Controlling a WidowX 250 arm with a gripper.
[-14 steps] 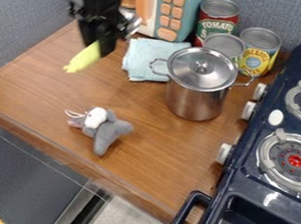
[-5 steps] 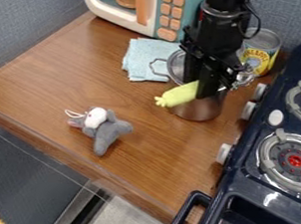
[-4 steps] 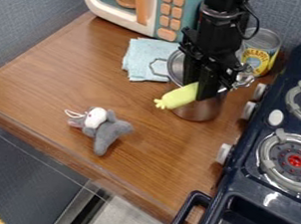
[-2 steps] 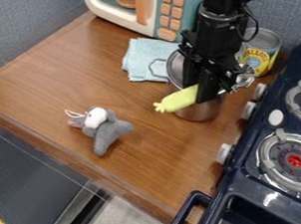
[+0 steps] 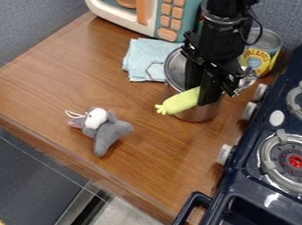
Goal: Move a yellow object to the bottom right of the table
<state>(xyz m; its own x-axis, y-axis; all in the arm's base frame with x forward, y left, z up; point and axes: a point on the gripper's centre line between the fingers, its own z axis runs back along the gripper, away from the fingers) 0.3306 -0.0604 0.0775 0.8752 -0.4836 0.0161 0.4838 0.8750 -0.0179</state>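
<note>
Claw (image 5: 203, 95) closed on yellow object (image 5: 180, 101) | long axis slanted | nubby end lower left

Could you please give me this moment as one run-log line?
gripper: shut on yellow object | place: in front of pot | bottom-right placement: not yet done | plush toy: lying on table

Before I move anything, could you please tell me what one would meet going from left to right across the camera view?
Grey plush toy → yellow object → black gripper → tin can → front burner.
</note>
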